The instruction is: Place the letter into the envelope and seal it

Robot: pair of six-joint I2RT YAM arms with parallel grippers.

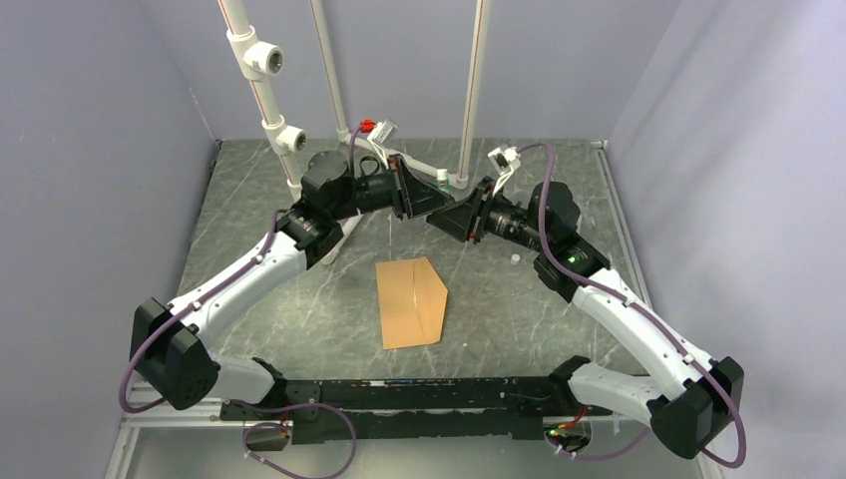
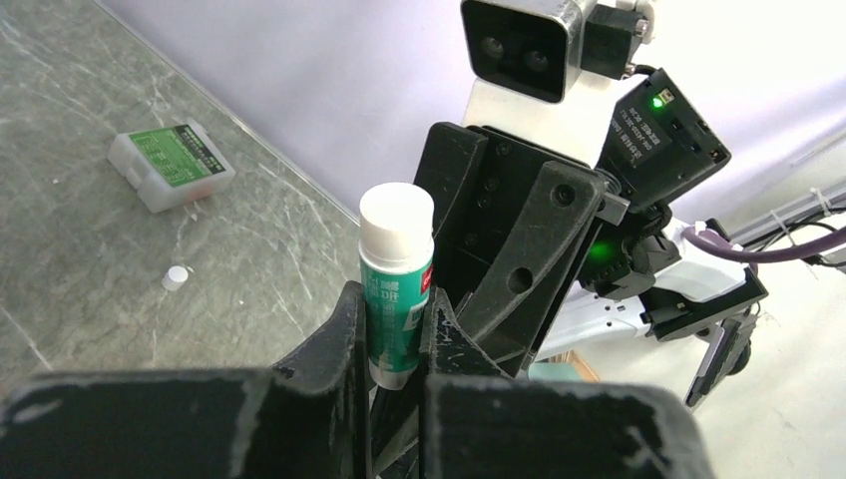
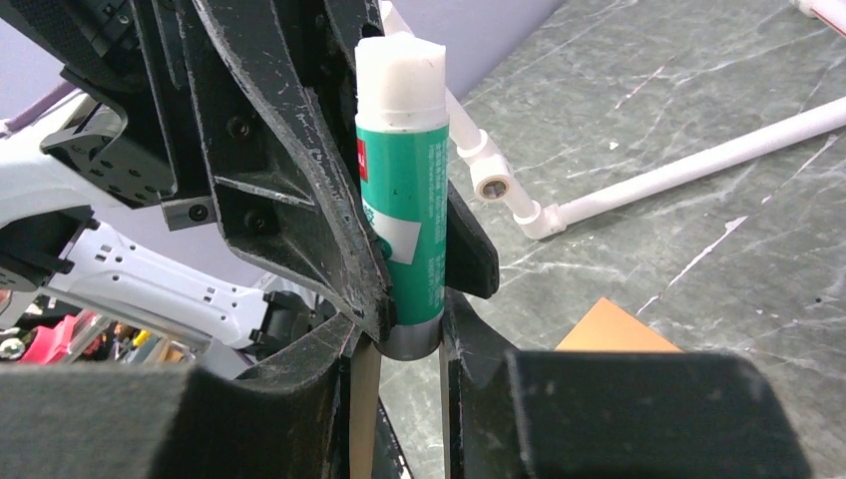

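The kraft-brown envelope [image 1: 404, 304] lies flat at the table's middle, its pointed flap [image 1: 437, 295] spread out to the right. One corner of the envelope [image 3: 609, 331] shows in the right wrist view. The letter is not visible in any view. Both grippers meet in the air behind the envelope. A green glue stick with a white cap [image 2: 396, 289] sits between them. My left gripper [image 2: 394, 329] is shut on the stick's green body. My right gripper [image 3: 404, 334] is shut on the grey end of the same glue stick [image 3: 402, 190].
White PVC pipes [image 1: 267, 110] rise at the back, with more pipes [image 3: 638, 170] lying on the table. A white box with a green label [image 2: 170, 165] and a small white round piece [image 2: 176, 276] lie on the right side of the table. Walls enclose three sides.
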